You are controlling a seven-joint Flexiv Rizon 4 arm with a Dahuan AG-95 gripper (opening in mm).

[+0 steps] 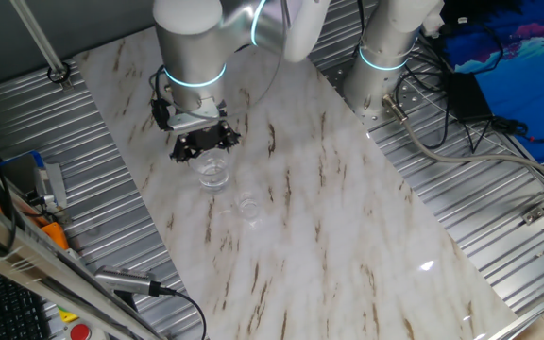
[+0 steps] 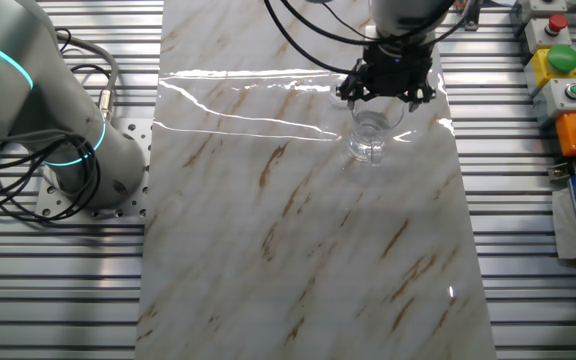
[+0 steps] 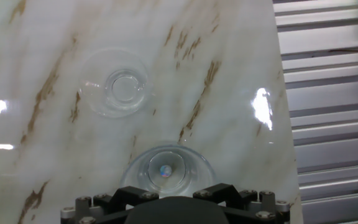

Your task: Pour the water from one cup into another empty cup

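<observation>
Directly below the gripper (image 3: 176,208), nearest the hand camera, the tumbler (image 3: 166,171) stands upright on the table (image 3: 229,74), not yet grasped. The fingers are spread fully open. Beyond the tumbler, ahead and slightly left of the gripper, the small cup (image 3: 118,90) is seen standing apart.

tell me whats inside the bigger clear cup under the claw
The hand view looks down into the larger tumbler: a small round multicoloured spot at its base, any water in it being clear. The claw covers its near rim, so the level can't be judged.
</observation>
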